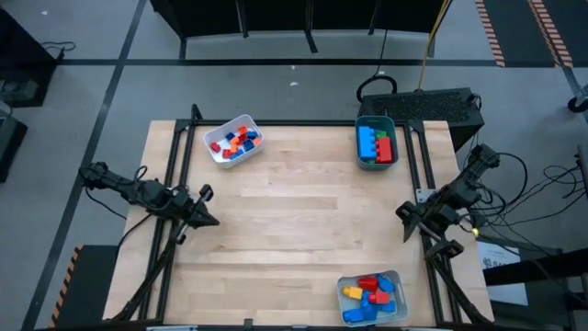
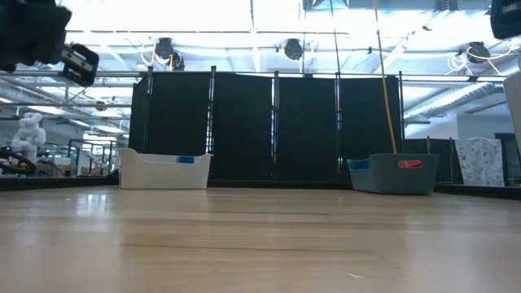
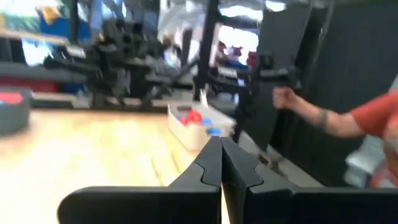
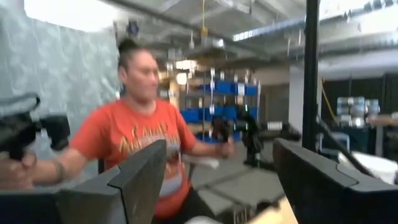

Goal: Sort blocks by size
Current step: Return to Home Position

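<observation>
Left gripper (image 3: pixel 221 144), at the counter's (image 1: pixel 294 221) left edge, had its fingers together, empty; right gripper (image 4: pixel 219 149), at the right edge, had fingers wide apart, touching nothing.

Surface (image 1: pixel 303 211) is pale wood planks with a smooth satin sheen, the blocks (image 1: pixel 237 142) look like glossy hard plastic, the white tray (image 2: pixel 155 175) at 11 o'clock and the teal tray (image 2: pixel 383 181) at 1 are smooth plastic too, and the frame rail (image 1: pixel 303 122) is matt black metal.
</observation>
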Available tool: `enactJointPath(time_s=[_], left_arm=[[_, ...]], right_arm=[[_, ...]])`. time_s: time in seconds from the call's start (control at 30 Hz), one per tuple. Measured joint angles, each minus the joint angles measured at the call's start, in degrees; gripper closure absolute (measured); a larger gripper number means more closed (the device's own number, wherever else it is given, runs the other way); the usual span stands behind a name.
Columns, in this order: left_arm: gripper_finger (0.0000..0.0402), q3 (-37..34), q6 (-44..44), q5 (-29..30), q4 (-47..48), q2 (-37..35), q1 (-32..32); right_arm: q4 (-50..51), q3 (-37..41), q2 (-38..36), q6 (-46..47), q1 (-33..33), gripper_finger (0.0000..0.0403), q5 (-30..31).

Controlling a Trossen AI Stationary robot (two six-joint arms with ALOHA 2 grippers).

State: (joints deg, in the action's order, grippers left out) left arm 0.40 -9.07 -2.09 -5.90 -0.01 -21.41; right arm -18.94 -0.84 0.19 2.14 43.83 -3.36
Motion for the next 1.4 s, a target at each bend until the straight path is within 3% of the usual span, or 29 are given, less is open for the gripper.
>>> enactJointPath(time_s=[0.1,0.43,0.67,0.83,1.03,1.23,1.4], left_arm=[[0.04,0.0,-1.0,-0.1,2.7,0.0,0.0],[0.04,0.0,0.6,11.9,3.3,0.0,0.0],[0.04,0.0,2.7,13.3,2.2,0.0,0.0],[0.04,0.0,4.1,15.5,0.9,0.0,0.0],[0.04,-0.1,3.5,22.1,0.5,0.0,0.0],[0.04,-0.1,3.4,22.3,0.2,0.0,0.0],[0.04,-0.1,3.9,23.5,0.2,0.0,0.0]], right_arm=[[3.8,0.0,0.0,-1.2,0.0,0.0124,0.0],[16.8,0.0,0.0,-1.0,0.0,0.0124,6.5],[17.3,0.0,0.0,-1.8,0.0,0.0124,6.5],[17.0,0.0,0.0,-10.6,-1.2,0.0124,9.2],[17.0,0.0,0.0,-18.5,-9.4,0.0124,9.5],[17.1,0.0,0.0,-19.2,-21.2,0.0124,9.0],[17.8,0.0,0.0,-19.2,-29.0,0.0124,2.1]])
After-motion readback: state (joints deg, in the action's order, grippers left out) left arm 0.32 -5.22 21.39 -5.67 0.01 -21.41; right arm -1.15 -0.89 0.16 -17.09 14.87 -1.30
